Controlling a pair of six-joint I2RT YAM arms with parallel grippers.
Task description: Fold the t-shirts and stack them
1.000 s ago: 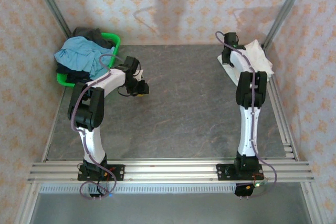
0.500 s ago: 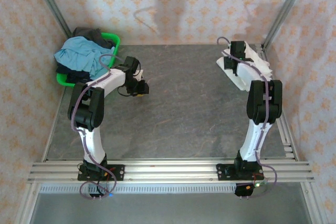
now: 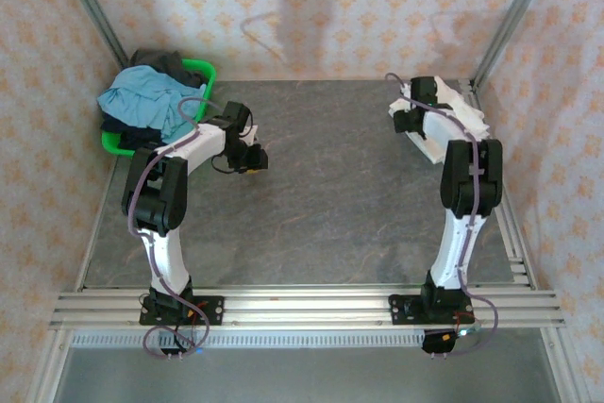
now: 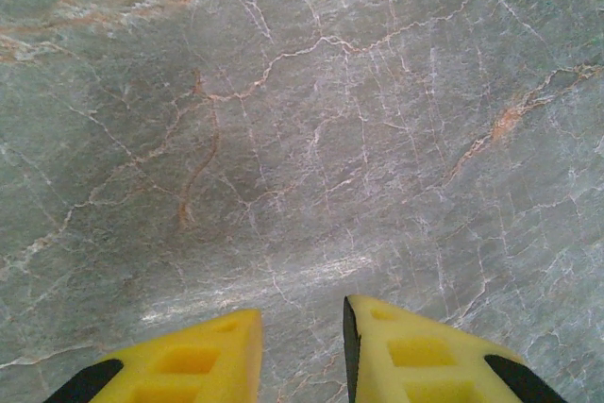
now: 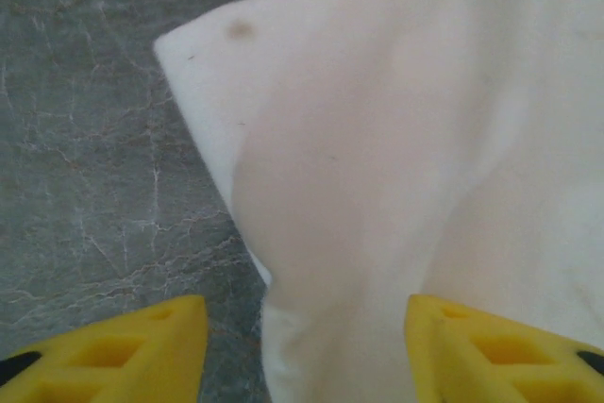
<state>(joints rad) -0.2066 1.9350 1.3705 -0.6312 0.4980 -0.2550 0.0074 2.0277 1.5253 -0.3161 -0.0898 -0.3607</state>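
Note:
A folded cream t-shirt (image 3: 465,106) lies at the table's back right corner. My right gripper (image 3: 407,117) hovers over its left edge. In the right wrist view the t-shirt (image 5: 377,139) spreads below the right gripper (image 5: 304,316), whose yellow fingers (image 5: 142,342) stand wide apart and open, with one folded corner pointing to the upper left. My left gripper (image 3: 253,159) hangs over bare table left of centre. In the left wrist view the left gripper (image 4: 302,327) shows a narrow gap with nothing in it.
A green basket (image 3: 209,73) at the back left holds a light blue garment (image 3: 142,101) and a dark garment (image 3: 162,61). Aluminium rails (image 3: 302,309) run along the near edge, and posts stand at the back corners. The marbled grey table (image 3: 330,195) lies between the arms.
The right gripper has gone from shut to open, letting go of the t-shirt. The right arm moved toward the near edge, and its gripper is now at the shirt's left edge. The left arm has not moved.

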